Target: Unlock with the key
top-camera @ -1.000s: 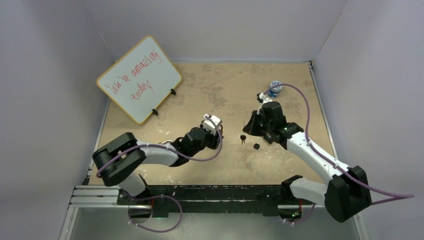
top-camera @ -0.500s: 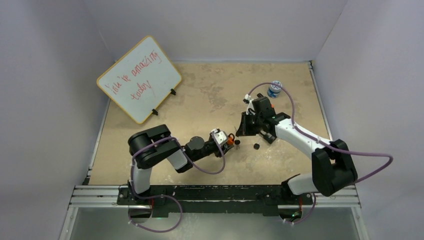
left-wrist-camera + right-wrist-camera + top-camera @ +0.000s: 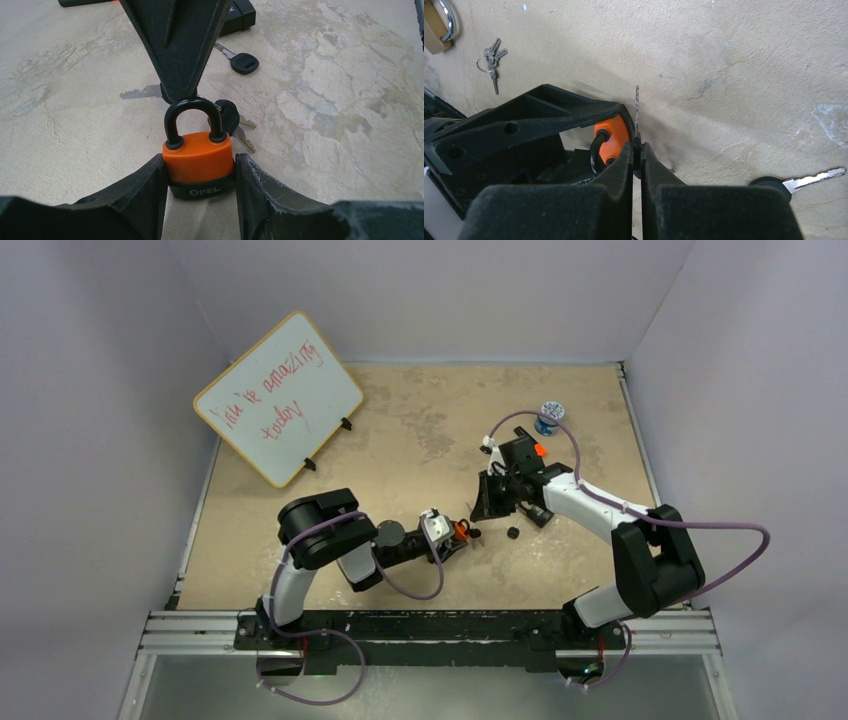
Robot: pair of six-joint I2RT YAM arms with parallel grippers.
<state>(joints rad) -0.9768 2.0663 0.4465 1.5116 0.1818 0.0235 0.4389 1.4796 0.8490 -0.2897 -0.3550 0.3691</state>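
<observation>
My left gripper [image 3: 199, 172] is shut on an orange padlock [image 3: 198, 159] with a black "OPEL" base and holds it low over the table, black shackle closed and pointing away. In the top view the padlock [image 3: 460, 530] is at the table's middle. My right gripper [image 3: 637, 146] is shut on the black head of a key [image 3: 637, 107], seen edge-on, its blade sticking out. In the left wrist view that gripper [image 3: 178, 94] hangs right above the shackle, the key's blade [image 3: 139, 93] pointing left. The padlock [image 3: 613, 131] sits just left of my right fingertips.
A black-headed key [image 3: 243, 63] lies beyond the padlock and another [image 3: 234, 122] is beside the shackle. A key ring [image 3: 491, 56] and a brass padlock [image 3: 435, 27] lie further off. A whiteboard [image 3: 278, 395] stands back left and a small blue-and-white object [image 3: 549, 417] back right.
My left arm has folded and swung the padlock right and nearer, toward the right gripper. My right gripper has moved a little left and now sits against the shackle.
</observation>
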